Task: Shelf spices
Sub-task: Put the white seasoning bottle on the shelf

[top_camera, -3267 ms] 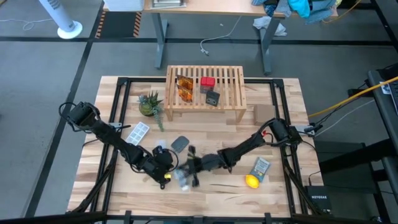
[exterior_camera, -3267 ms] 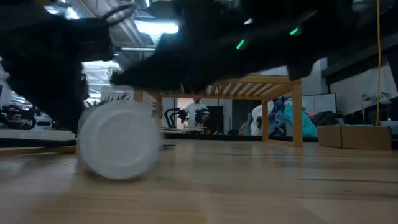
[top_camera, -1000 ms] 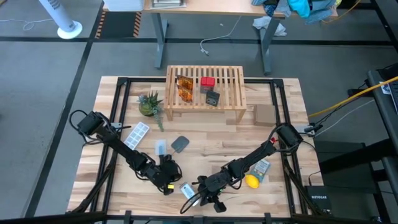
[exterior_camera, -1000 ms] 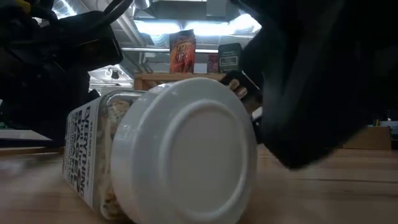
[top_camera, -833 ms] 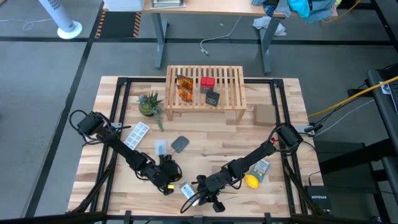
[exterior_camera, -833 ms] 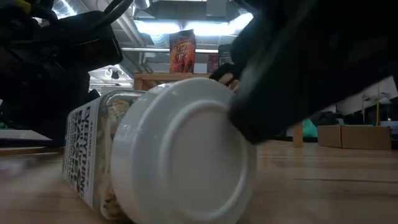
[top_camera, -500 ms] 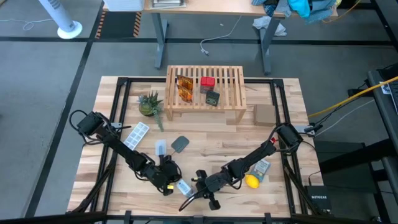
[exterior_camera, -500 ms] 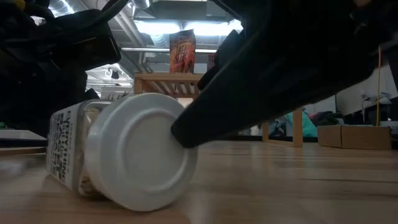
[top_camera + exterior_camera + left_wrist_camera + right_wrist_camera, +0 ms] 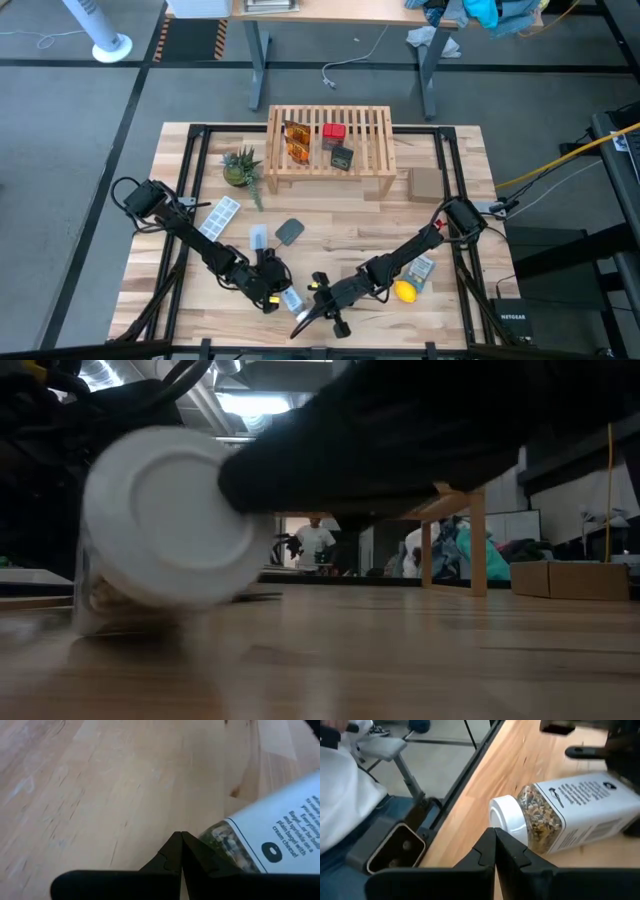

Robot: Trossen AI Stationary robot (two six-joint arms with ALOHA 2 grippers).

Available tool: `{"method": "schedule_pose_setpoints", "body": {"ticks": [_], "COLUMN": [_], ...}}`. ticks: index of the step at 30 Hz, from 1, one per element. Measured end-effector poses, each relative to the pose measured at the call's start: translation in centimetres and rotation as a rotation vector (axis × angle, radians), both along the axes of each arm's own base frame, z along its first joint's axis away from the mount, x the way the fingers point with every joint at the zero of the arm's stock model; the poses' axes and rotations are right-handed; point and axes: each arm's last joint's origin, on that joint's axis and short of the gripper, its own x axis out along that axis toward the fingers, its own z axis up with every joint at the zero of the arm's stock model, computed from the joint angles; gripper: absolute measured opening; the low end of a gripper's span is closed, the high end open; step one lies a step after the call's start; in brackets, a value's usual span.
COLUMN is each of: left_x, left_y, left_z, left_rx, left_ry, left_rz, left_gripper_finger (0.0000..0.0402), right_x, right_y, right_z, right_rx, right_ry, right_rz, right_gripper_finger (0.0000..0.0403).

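The clear white-capped bottle lies on its side on the tabletop near the front edge, and it also shows in the right wrist view. My right gripper is shut, with its tips at the bottle's cap. My left gripper is shut, close beside the bottle's clear wall; I cannot tell if it touches. The shelf stands at the far middle. On its slats stand two amber packets, the red box and the black box. My right gripper pushes the bottle's white cap with its shut fingertips, which meet the cap's flat face near its rim. The fingers come in low from the table's right and far side. The bottle lies on its side on the table.
A small plant, a white tray and two grey objects lie at left and middle. The lemon and the grey-blue packet lie at front right. A person sits by the near edge.
My right gripper has gone toward the table's near side, low over the wood, and come against the bottle's cap. The bottle has slid and turned a little toward the left, staying on its side.
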Motion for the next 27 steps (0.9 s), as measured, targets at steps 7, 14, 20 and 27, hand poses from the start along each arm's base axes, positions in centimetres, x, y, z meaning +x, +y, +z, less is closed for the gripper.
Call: {"method": "schedule_pose_setpoints", "body": {"ticks": [7,14,20,27], "left_x": [0.0,0.0,0.0,0.0], "left_y": [0.0,0.0,0.0,-0.3], "left_z": [0.0,0.0,0.0,0.2], "left_rx": [-0.009,-0.014,-0.021,-0.044], "left_ry": [0.0,0.003,0.003,0.003], "left_rz": [0.006,0.009,0.008,-0.018], "left_gripper_finger": [0.0,0.0,0.0,0.0], "right_x": [0.3,0.7,1.2,1.7], "right_y": [-0.2,-0.3,-0.7,-3.1], "right_z": [0.3,1.2,2.1,0.1], "right_rx": [-0.015,-0.007,-0.053,-0.153], "right_ry": [-0.044,-0.132,-0.228,-0.129], "right_rz": [-0.017,-0.066,-0.153,-0.27], "right_gripper_finger": [0.0007,0.0007,0.0007,0.0007]}}
